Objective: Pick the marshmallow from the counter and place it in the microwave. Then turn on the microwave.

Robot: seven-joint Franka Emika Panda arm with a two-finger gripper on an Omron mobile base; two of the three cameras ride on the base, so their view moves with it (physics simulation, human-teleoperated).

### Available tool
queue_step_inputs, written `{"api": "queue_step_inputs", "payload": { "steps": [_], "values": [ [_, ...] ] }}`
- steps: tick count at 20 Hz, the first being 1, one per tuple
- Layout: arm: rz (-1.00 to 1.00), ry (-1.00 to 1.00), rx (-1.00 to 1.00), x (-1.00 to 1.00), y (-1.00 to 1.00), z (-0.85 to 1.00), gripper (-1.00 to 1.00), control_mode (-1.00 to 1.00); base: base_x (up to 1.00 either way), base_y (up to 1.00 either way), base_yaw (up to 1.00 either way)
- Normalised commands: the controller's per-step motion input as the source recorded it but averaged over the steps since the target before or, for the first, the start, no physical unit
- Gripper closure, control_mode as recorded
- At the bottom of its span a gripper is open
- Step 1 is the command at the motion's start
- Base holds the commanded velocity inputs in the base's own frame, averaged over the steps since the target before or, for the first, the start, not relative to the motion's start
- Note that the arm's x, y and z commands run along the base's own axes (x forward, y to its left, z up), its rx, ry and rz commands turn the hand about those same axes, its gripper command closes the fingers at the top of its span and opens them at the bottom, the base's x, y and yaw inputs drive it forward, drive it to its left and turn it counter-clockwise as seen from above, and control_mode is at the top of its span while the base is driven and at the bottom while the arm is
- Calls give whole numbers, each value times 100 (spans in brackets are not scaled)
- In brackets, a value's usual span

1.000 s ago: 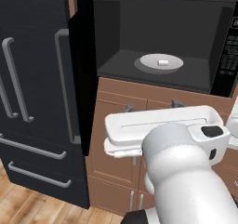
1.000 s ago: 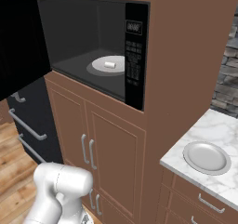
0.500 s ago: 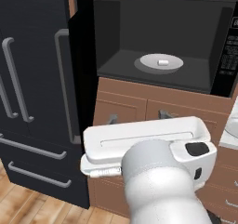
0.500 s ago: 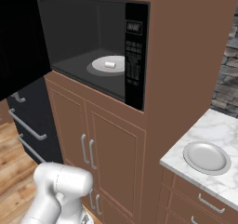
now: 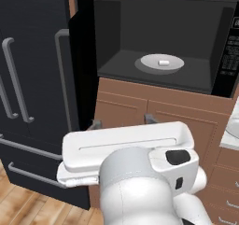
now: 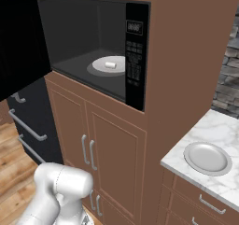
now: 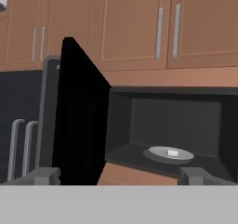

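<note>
Two dark finger tips of the gripper (image 7: 118, 175) are seen at the bottom of the hand view, set wide apart with nothing between them. They are held back from the microwave (image 7: 167, 130), in front of its open cavity and level with the lower edge of it; nothing is touched by them.

Inside the microwave, a round grey turntable (image 7: 170, 153) is seen on the cavity floor, and the marshmallow (image 7: 172, 152) is lying on top of it, near its middle. The same small white block (image 5: 163, 62) is shown on the turntable from the left base view, and again from the right base view (image 6: 109, 65).

The microwave door (image 7: 79, 121) is swung fully open to the left of the cavity, at a slant to the hand camera. The keypad (image 6: 133, 63) is set on the right side of the microwave, with a small display above it.

Left of the microwave, past the open door, the black fridge (image 5: 32, 88) with long grey handles is standing. Above the microwave, brown wood cabinets (image 7: 139, 25) are mounted; below it, cabinet doors (image 6: 100, 154) with grey handles are fitted.

To the right of the microwave and lower down, the marble counter (image 6: 219, 135) is seen, with a round plate (image 6: 207, 158) resting on it.
</note>
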Motion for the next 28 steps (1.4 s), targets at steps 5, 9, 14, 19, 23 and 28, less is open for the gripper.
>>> {"api": "queue_step_inputs", "payload": {
  "steps": [5, 9, 14, 19, 23, 28],
  "values": [
    [0, 0, 0, 0, 22, 0, -100, -100, 0, 0, 0],
    [0, 0, 0, 0, 19, 0, -100, -100, 0, 0, 0],
    [0, 0, 0, 1, 17, 0, -100, -100, 0, 0, 0],
    [0, 0, -1, 14, 15, -7, -100, -100, 0, 0, 0],
    [0, 0, -1, 16, 6, -12, -100, -100, 0, 0, 0],
    [0, -2, -1, 21, 5, -16, -100, -100, 0, 0, 0]
  ]
}}
